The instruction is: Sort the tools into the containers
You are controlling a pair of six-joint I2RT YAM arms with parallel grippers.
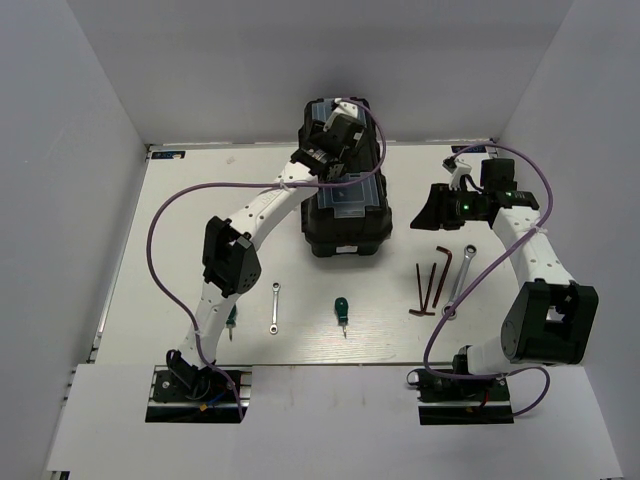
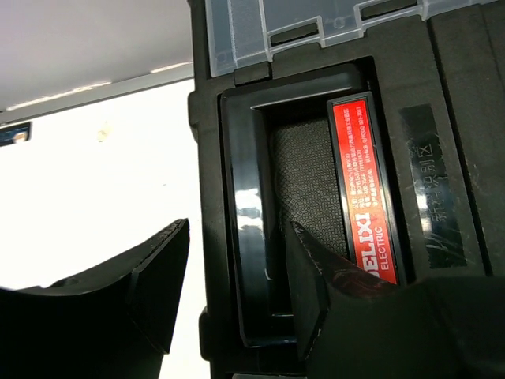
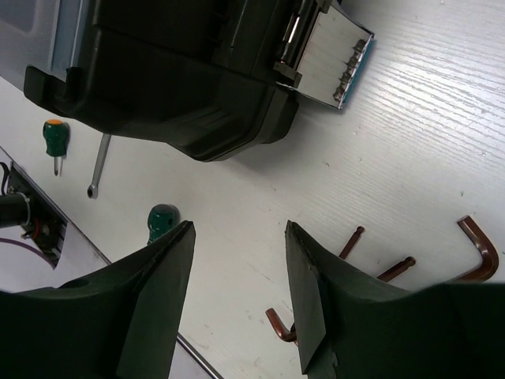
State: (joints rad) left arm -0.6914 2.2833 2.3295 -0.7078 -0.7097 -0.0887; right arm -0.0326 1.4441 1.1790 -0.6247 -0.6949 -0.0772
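At the far middle of the white table (image 1: 380,320), a large black plastic toolbox (image 1: 345,225) with clear-lidded bins (image 2: 237,31) and a red-marked handle (image 2: 364,189) is found standing. No tool is seen in it, and whether either bin lid is raised cannot be told. The left gripper (image 2: 237,237) is held over the left side of the box with its jaws parted widely and nothing gripped; one finger is seen over bare table, the other over the handle recess. The right gripper (image 3: 238,233) is held above the table just right of the box, likewise well open and empty. All the tools are recorded on the table, nearer the arm bases than the box. Three thin reddish-brown L-shaped hex keys (image 1: 430,288) and the larger silver metal wrench (image 1: 460,275) are laid close together on the right. The small silver metal wrench (image 1: 274,307) and one stubby green-handled screwdriver (image 1: 342,308) are laid towards the middle, and a second such screwdriver (image 1: 231,320) is partly hidden beside the left arm. The hex keys and larger wrench are placed directly base-ward of the right gripper, long axes running roughly near-to-far, the wrench slightly slanted. The right arm is judged much the nearer, so a pick there would call for jaws set crosswise to those shafts
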